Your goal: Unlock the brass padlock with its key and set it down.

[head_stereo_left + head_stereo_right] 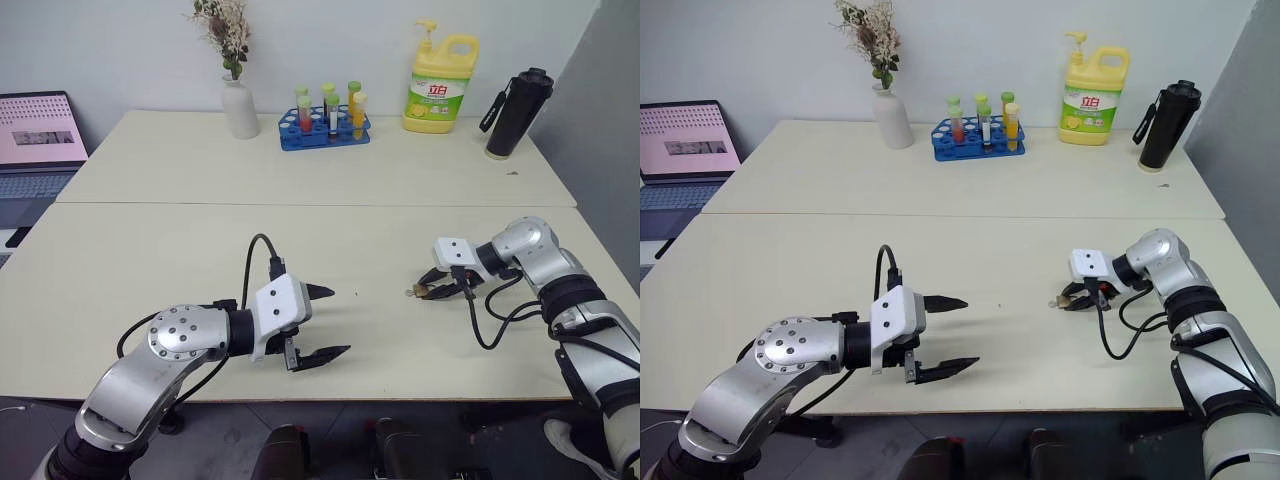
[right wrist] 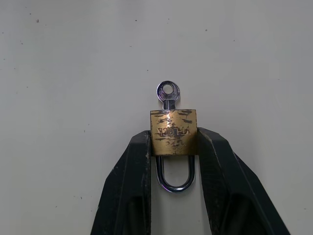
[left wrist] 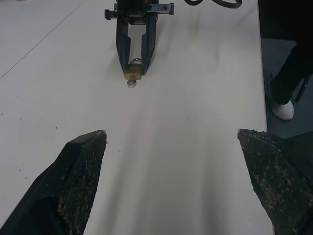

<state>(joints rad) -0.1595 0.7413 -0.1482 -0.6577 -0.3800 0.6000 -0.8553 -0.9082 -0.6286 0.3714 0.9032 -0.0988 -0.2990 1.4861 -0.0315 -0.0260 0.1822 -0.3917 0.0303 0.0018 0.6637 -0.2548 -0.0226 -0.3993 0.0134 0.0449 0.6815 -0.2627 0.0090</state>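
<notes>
Right wrist view gives the clearest account of progress, and findings run from the largest item to the smallest. The counter (image 1: 200, 250) is a pale top carrying the work near its right front area, with a vase, a tube rack, a soap bottle and a dark flask well apart at the far edge. The left hand (image 1: 318, 325) hangs above the counter's front middle with its two fingers spread wide and nothing between them; it points toward the right hand and is not engaged with any task item. The right hand (image 2: 173, 142) is low at the counter and clenched on the brass padlock (image 2: 173, 132), one finger pressed to each side of the squarish body. The shackle loops back between the fingers and appears seated in the body, so the lock is judged not yet opened. The key (image 2: 168, 95) stands in the keyhole at the body's far end, its ring head projecting clear of the fingers and touched by neither hand. Assessment: the lock is secured and the key is inserted; turning the key, freeing the shackle and setting the padlock down remain outstanding.
</notes>
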